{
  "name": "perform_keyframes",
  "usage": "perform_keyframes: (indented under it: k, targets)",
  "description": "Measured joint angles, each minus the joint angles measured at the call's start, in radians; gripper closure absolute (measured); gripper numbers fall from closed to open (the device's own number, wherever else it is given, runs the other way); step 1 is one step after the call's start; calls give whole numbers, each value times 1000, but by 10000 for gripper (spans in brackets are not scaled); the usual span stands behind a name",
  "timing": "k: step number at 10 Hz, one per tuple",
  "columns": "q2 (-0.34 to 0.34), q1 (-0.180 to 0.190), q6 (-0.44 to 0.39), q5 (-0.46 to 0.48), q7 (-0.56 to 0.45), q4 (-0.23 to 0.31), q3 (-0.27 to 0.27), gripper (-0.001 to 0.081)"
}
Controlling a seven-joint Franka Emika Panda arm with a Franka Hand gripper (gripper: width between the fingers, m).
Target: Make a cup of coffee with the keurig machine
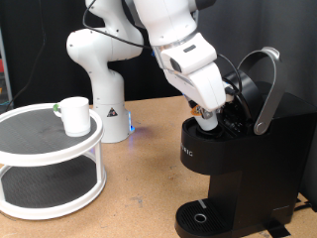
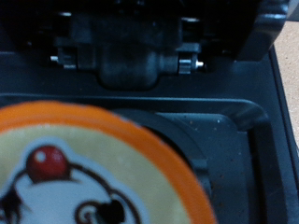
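Observation:
The keurig machine (image 1: 243,159), black and boxy, stands at the exterior view's right with its silver-grey lid handle (image 1: 265,87) raised. My gripper (image 1: 209,113) reaches down into the open brew chamber, and its fingertips are hidden among the black parts. In the wrist view a pod (image 2: 84,177) with an orange rim and a cream top printed in red and dark marks fills the near corner, very close to the camera. Behind it is the black chamber wall with its hinge (image 2: 126,61). No fingers show there. The white cup (image 1: 73,115) stands apart on the stand at the left.
A white two-tier round stand (image 1: 50,164) with dark shelves carries the cup at the exterior view's left. The arm's white base (image 1: 104,94) stands behind it. The machine's round drip tray (image 1: 201,216) sits at its foot on the wooden table (image 1: 139,198).

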Motion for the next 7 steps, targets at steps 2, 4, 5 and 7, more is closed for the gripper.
perform_keyframes:
  k: [2, 4, 5, 7]
  targets:
    - [10, 0, 1, -1, 3, 3, 4, 370]
    - [19, 0, 2, -5, 3, 6, 7, 370]
    - [24, 0, 2, -20, 4, 7, 8, 370]
    - [28, 0, 4, -75, 26, 15, 23, 370]
